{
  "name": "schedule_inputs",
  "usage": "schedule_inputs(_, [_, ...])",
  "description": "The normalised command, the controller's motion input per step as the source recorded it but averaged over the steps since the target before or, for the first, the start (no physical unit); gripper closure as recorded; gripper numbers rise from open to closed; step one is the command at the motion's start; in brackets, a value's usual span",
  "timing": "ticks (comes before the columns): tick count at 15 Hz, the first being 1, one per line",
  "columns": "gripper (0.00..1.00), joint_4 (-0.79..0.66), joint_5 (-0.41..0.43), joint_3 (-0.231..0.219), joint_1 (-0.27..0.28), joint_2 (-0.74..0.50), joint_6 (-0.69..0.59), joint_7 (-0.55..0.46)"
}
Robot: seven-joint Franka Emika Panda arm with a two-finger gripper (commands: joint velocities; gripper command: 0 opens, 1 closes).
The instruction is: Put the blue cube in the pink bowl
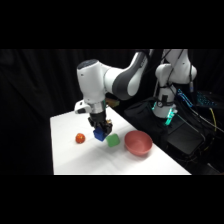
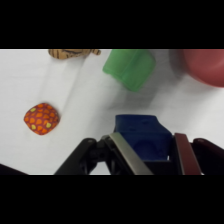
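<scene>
Wrist view: my gripper (image 2: 150,150) is clamped on the blue cube (image 2: 142,135), held well above the table (image 1: 75,155). Green cube (image 1: 113,141) just beside; pink bowl (image 1: 138,143) past it, orange ball (image 1: 80,138) opposite.

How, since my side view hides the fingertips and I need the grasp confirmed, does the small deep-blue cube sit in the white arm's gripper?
Observer: In the wrist view the small deep-blue cube sits between the gripper's two fingers, one at each side.
Operator: Anything on the table that I miss?
Observer: A tan, dark-striped object at the wrist view's top edge, beyond the round orange ball.
Operator: That ball looks plain here.
Observer: It carries yellow spots.
</scene>
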Motion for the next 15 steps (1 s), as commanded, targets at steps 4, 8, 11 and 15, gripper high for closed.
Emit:
schedule_inputs(4, [0.75, -0.46, 0.033, 0.022, 0.107, -0.49, 0.03, 0.18])
schedule_inputs(8, [0.75, -0.42, 0.055, 0.033, 0.085, -0.45, 0.05, 0.14])
schedule_inputs(11, [0.75, -0.37, 0.099, 0.035, 0.059, -0.36, 0.09, 0.1])
schedule_inputs(15, [0.75, -0.38, 0.142, 0.05, 0.057, -0.34, 0.17, 0.08])
